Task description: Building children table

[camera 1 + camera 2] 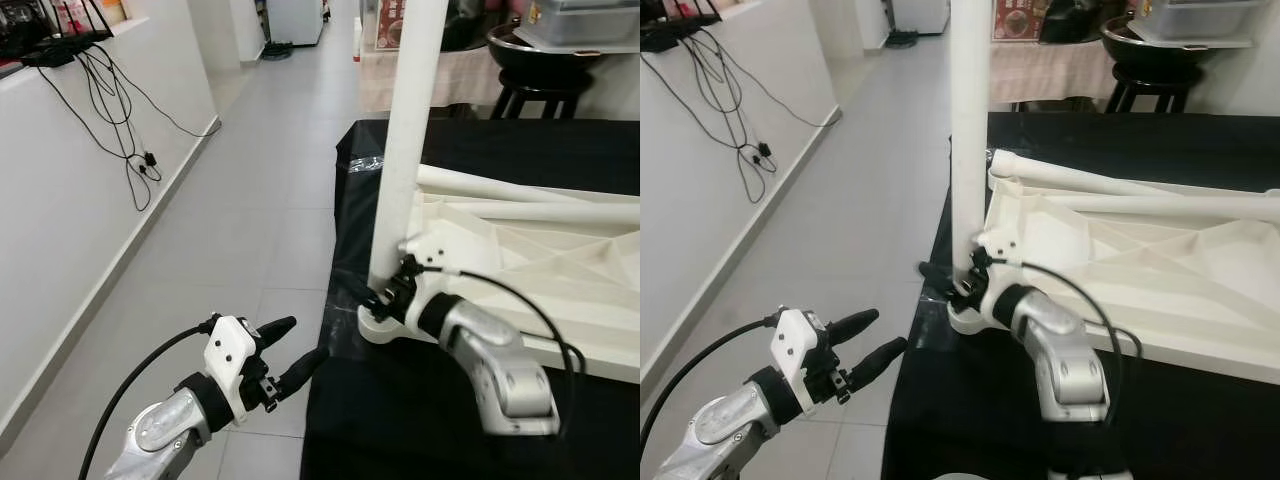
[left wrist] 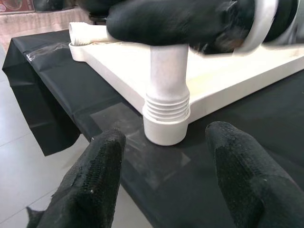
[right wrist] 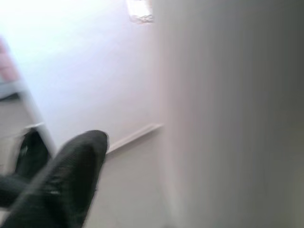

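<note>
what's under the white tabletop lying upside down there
A black sheet covers whatever the tabletop lies on, so that surface is hidden. The upright leg screws into the corner socket, with the right gripper at its base.

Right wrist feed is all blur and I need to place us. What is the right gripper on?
Observer: The right gripper is at the foot of an upright white leg, close above its threads.
Operator: Leg seated?
Observer: It stands in the corner socket of the upturned tabletop, with several thread rings showing above the socket.
Operator: Left arm?
Observer: The left gripper is open, off the table edge over the floor, pointing at that socket.
</note>
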